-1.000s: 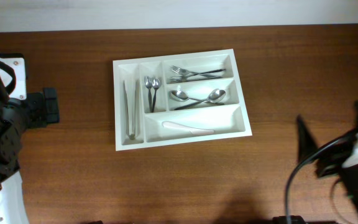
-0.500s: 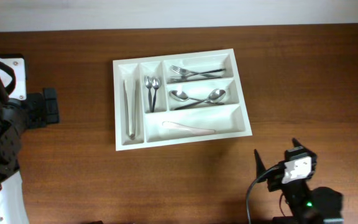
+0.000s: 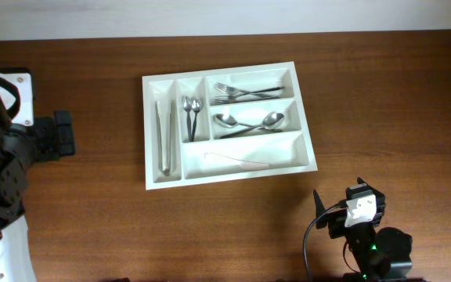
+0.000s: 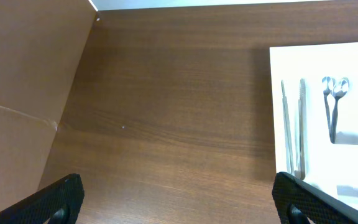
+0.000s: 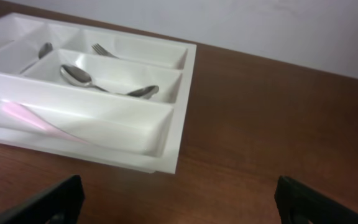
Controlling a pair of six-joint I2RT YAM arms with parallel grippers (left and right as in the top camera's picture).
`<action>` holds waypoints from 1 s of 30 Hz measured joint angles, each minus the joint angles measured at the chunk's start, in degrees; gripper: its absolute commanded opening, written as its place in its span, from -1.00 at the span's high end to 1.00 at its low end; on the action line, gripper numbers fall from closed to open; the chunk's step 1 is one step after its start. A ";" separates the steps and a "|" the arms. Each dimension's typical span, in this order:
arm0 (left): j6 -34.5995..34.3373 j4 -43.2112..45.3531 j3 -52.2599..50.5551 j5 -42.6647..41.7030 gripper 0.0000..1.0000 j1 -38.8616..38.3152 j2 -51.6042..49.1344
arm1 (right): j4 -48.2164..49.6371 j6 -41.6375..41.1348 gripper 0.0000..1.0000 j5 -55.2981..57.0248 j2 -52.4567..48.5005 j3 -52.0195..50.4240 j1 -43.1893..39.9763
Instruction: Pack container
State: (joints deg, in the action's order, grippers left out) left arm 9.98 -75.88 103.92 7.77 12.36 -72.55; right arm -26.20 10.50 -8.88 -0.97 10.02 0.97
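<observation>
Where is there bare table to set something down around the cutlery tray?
Bare brown wooden table lies left of the large white plastic cutlery tray and right of it. Crowded: every tray compartment holds utensils.

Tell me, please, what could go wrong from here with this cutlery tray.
1. The open right tool sits low, facing the near corner of the container; a forward move could shove it.
2. The white utensil in the nearest long compartment blends into the plastic, so it may be overlooked.
</observation>
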 measured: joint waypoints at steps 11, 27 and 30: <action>0.00 0.00 0.00 0.00 -0.98 0.00 0.00 | 1.84 0.00 -0.97 1.31 0.09 -2.45 0.00; 0.00 0.00 0.00 0.00 -0.98 0.00 0.00 | 1.84 0.00 -0.97 1.31 0.09 -2.45 0.00; 0.00 0.00 0.00 0.00 -0.98 0.00 0.00 | 1.84 0.02 -0.97 1.31 0.09 -2.45 0.00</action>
State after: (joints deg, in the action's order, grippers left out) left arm 9.98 -75.88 103.92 7.77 12.36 -72.55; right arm -24.36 10.52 -7.57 -0.89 7.57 0.97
